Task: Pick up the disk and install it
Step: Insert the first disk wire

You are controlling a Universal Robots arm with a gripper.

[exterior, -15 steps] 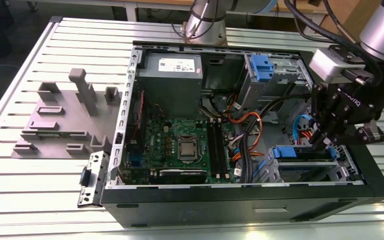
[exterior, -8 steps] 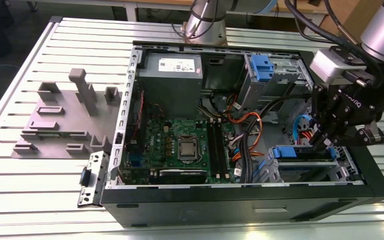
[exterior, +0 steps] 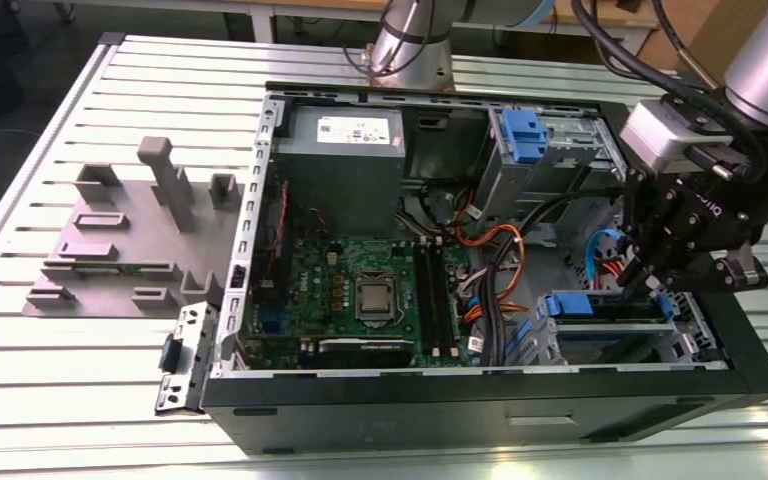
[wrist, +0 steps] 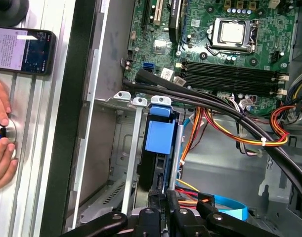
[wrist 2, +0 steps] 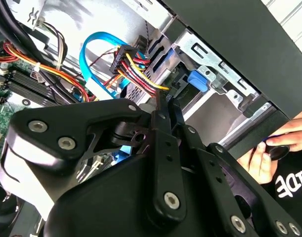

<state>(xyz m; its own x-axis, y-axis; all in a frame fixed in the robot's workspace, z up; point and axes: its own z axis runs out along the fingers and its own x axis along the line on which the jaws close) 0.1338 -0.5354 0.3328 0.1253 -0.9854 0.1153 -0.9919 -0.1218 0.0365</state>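
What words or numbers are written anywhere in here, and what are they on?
Little reads clearly enough to quote.
White sticker on the grey box: print too small to read.
Phone screen: text too small to read.
Black cloth: big white letters, cut off at the edge.
Motherboard: "DELL"; other tiny markings, unreadable.

little legible print anywhere: "DELL" on the motherboard, but only blurred lines on the power supply sticker (exterior: 353, 127) and phone screen (wrist: 20, 48), white partial letters on a sleeve (wrist 2: 292, 183).
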